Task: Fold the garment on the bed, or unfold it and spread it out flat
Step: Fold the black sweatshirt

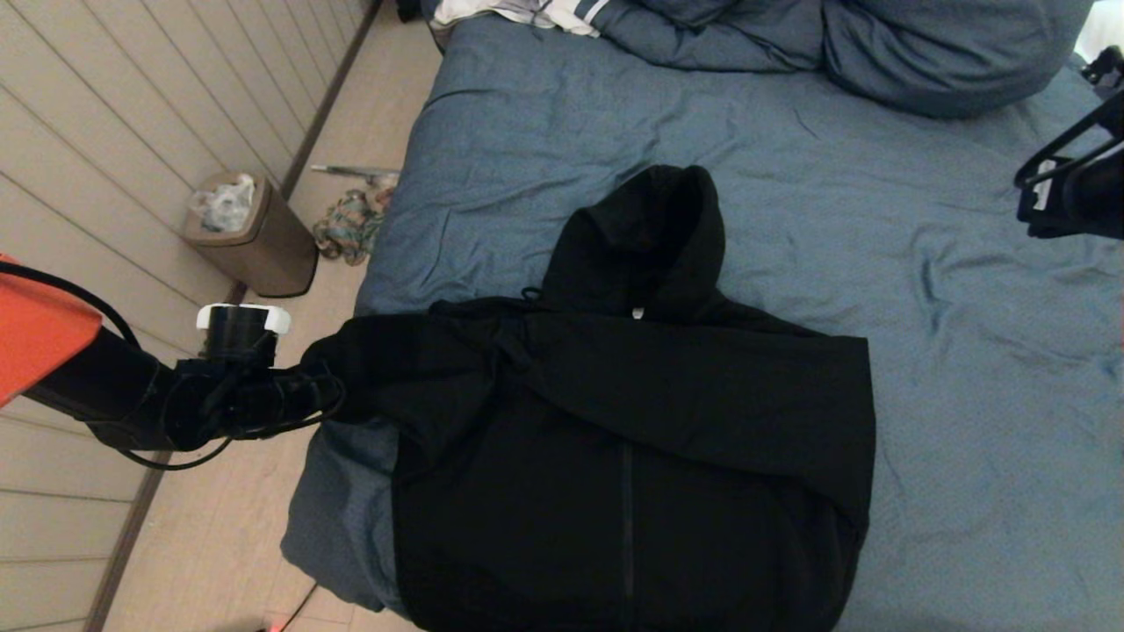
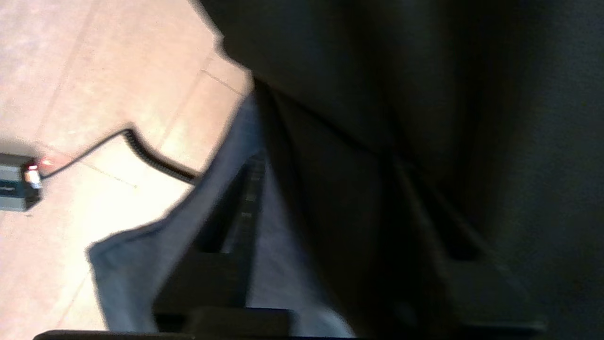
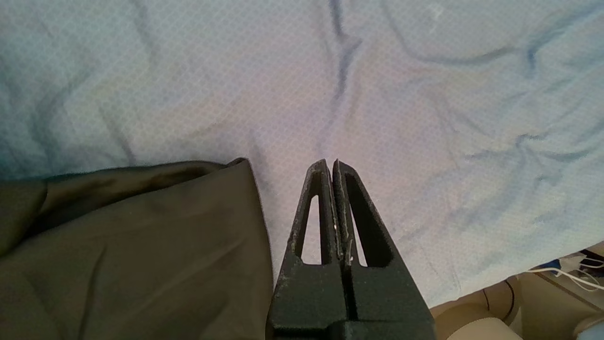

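Black hooded sweatshirt (image 1: 632, 439) lay on bed (image 1: 878, 219), one sleeve folded across chest, body not yet folded. Left gripper (image 1: 320, 391) at its near sleeve edge; grip undeterminable. Right gripper (image 3: 332, 165) closed, empty, well apart.

Thick, soft, matt black cloth for the garment (image 1: 632, 421), lying in heavy folds; thinner slate-blue woven cloth, matt and wrinkled, over the bed (image 1: 878, 219). Matt black plastic, slightly rough and scuffed at the edges, on the right gripper (image 3: 332, 163). Smooth pale wood-look boards on the floor (image 1: 369, 114), and a smooth brown bin (image 1: 255, 237) with crinkled glossy plastic inside.
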Controlling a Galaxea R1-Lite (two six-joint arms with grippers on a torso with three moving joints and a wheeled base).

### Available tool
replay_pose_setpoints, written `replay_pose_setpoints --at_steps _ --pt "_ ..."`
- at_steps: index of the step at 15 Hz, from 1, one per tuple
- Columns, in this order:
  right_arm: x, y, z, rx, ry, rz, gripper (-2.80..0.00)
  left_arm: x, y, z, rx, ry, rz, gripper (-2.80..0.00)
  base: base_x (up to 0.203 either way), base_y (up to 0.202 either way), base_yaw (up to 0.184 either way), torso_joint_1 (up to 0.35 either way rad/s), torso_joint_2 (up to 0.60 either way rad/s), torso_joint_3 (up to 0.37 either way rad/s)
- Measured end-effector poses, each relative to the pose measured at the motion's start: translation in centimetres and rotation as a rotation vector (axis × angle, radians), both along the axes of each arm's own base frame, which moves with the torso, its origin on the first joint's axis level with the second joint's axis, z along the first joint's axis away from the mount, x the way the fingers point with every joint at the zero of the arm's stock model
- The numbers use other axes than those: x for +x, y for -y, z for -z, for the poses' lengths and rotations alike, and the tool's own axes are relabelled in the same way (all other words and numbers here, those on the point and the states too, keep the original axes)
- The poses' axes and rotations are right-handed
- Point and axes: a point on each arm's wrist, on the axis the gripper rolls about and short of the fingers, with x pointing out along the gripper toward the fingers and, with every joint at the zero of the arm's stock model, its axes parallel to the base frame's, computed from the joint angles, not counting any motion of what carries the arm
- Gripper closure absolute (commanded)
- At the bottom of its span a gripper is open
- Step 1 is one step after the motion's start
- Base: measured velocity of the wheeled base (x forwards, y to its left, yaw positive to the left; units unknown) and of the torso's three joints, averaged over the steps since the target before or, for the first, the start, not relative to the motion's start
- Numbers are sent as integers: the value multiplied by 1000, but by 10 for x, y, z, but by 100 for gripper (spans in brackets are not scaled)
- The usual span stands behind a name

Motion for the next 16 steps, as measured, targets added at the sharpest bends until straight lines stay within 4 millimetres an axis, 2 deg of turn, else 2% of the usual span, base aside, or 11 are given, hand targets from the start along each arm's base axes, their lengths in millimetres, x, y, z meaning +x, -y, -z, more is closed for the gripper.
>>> replay_pose_setpoints --at_steps 5,9,11,13,16 --pt "-2 0 -1 -5 2 2 0 -8 27 -23 -23 12 30 0 0 0 0 0 0 0" --pt "-3 0 -2 -3 4 1 0 -8 30 -27 -24 30 29 0 0 0 0 0 0 0" --pt "-3 -1 -2 -3 5 -2 0 -6 27 -37 -29 62 16 0 0 0 0 0 0 0" --pt "-4 -2 -2 -2 1 -3 0 -7 20 -56 -26 117 -19 0 0 0 0 0 0 0" --pt "-4 -2 -2 -2 1 -4 0 -22 15 -95 -43 217 -46 0 0 0 0 0 0 0"
